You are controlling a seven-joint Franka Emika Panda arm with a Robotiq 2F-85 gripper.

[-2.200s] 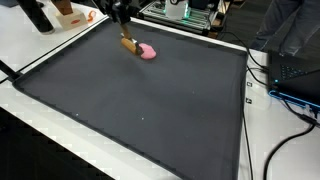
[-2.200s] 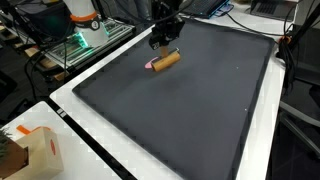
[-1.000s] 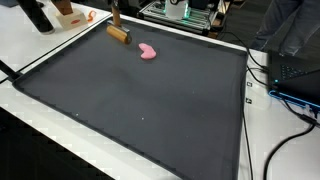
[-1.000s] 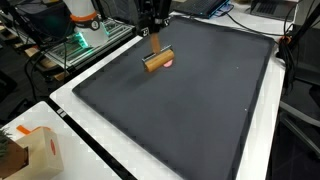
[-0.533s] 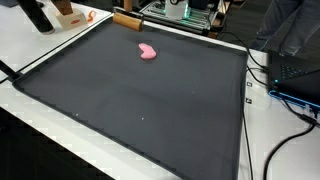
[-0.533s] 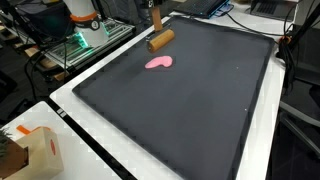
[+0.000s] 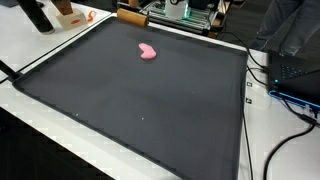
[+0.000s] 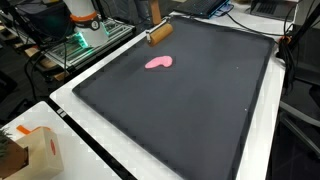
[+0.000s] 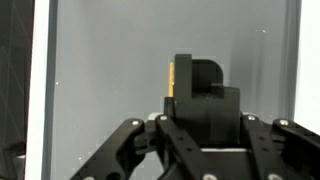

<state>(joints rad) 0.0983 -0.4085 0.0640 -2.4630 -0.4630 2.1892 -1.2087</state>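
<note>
You're mid-carry, gripper (image 9: 192, 88) clenched on the wooden roller (image 7: 131, 15) above the far edge of the mat (image 7: 150, 115); I judge the next move needs a steady lowering.

A short brown wooden roller (image 8: 158, 33) is seen at the upper middle of an exterior view, over the far edge of the dark mat (image 8: 200, 100). It is clamped from above by the pincer (image 9: 190, 82) and is held slightly tilted. In the wrist view only a thin tan strip of the wooden roller (image 9: 171, 85) is shown, near the frame's centre.
</note>
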